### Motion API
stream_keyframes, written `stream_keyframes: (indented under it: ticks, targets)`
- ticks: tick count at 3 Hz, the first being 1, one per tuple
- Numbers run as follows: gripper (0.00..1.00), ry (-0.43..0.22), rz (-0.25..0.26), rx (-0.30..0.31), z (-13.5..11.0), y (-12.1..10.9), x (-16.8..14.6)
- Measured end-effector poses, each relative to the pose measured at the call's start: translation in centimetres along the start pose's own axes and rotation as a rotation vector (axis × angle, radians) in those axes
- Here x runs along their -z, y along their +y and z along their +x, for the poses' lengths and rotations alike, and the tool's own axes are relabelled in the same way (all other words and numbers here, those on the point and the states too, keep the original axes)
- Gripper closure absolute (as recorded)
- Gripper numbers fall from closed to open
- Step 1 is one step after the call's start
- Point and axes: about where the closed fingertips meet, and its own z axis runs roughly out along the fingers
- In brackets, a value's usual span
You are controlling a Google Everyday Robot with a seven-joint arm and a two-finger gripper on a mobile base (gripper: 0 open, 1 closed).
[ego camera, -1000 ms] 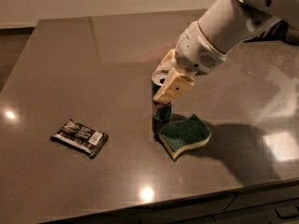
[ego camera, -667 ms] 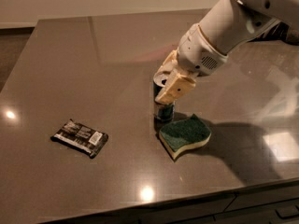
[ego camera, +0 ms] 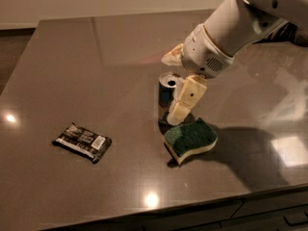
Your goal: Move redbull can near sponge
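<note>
Fingers of the gripper are spread about the can, which stands upright mid-bench, just behind the sponge near the front edge.

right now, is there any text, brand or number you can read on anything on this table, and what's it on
No text here can be read.
snack wrapper: pale printing and a white label patch, too blurred to read.
redbull can: blue and silver panels, no lettering legible.
sponge: no text.
gripper, at the can just above the sponge: no markings visible.
</note>
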Motion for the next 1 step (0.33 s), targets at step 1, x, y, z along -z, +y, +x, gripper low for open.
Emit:
stream_keyframes:
  ticks: [1]
  targets:
    - [0.00,0.000,0.000,0.000,-0.01,0.00,0.00]
